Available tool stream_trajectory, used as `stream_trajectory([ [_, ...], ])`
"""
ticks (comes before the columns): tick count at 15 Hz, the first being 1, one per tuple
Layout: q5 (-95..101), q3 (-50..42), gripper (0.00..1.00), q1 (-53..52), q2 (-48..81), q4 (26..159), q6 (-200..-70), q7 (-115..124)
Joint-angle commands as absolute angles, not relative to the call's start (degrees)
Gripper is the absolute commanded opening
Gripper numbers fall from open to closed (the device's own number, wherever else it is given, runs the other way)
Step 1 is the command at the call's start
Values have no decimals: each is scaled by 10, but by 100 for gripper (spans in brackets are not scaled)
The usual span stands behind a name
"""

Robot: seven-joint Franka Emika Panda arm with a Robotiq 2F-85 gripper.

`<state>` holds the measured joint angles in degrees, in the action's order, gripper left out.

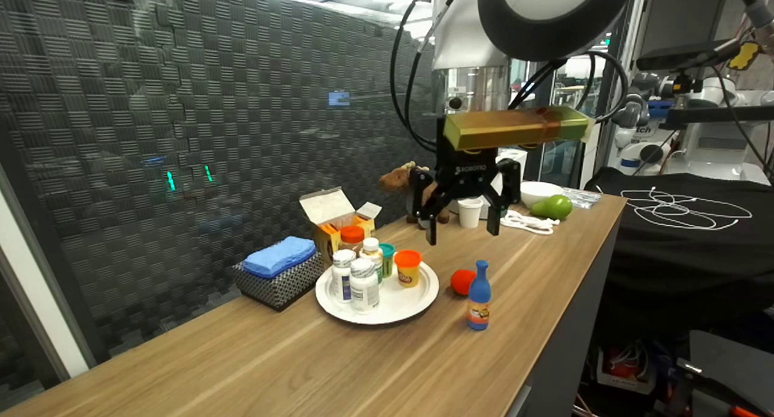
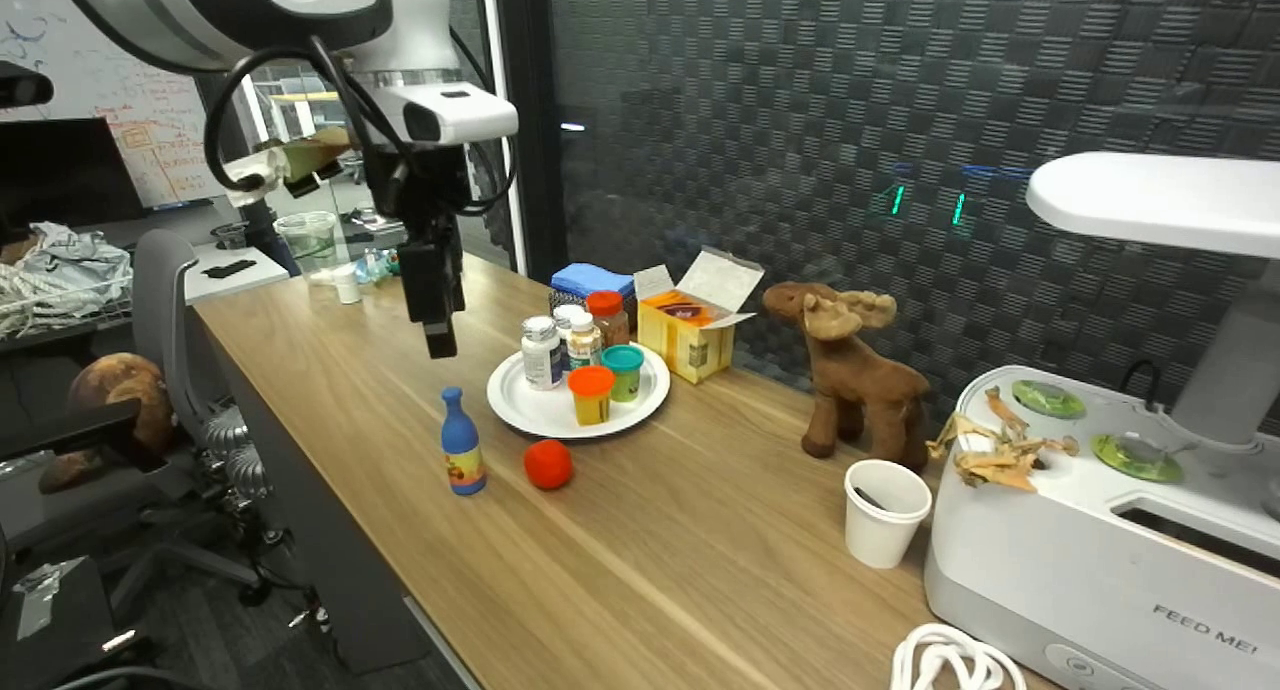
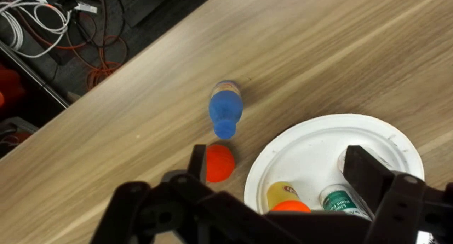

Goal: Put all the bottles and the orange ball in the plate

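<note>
Nearest the camera in an exterior view lies the wood-grained countertop (image 1: 260, 362). Over it the Panda arm (image 1: 468, 42) reaches down from above, wrist near vertical, and the Robotiq gripper (image 1: 462, 231) points straight down, well apart from the surface. Its fingers (image 3: 362, 166) are released and spread wide, grasping nothing.

The round white plate (image 1: 406, 302) sits left of the two loose things. Its near right part looks the best landing spot, away from the white pill bottles (image 1: 364, 290) on the left and nearer than the orange-lidded Play-Doh tub (image 1: 408, 272).

On the countertop, right of the plate, the blue bottle (image 1: 479, 299) stands upright. I would take it first, since a descent on its neighbour could knock it over. Centre the fingers over its cap, come straight down, close on the wide body below the neck, and carry it upright, high enough to pass over the plate's rim.

Smallest is the orange-red ball (image 1: 462, 282), between the bottle and the plate, farther back than the bottle. In the wrist view one finger hides part of it, so a sideways shift seems needed before descending there. Grip it across the middle; too high, and it may slip out. Release it low, inside the rim, because it will probably roll.
</note>
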<state>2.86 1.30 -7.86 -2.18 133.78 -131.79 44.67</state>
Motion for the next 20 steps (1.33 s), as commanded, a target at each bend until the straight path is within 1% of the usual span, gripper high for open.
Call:
stream_trajectory([
  [1, -10, 21, 100, -58, -31, 1360, -1314, 410],
  [13, -41, 12, 100, -27, 21, 1342, -1304, 337],
  [14, -42, 12, 97, -27, 27, 1338, -1303, 330],
  [15, -42, 12, 88, -26, 31, 1335, -1301, 326],
  [16, -40, 11, 85, -25, 34, 1332, -1299, 324],
  [17, -39, 11, 79, -26, 37, 1330, -1298, 323],
  [18, -38, 11, 64, -26, 39, 1328, -1297, 322],
  [19, -37, 11, 54, -27, 41, 1327, -1296, 321],
  [20, -36, 11, 54, -27, 42, 1325, -1295, 320],
])
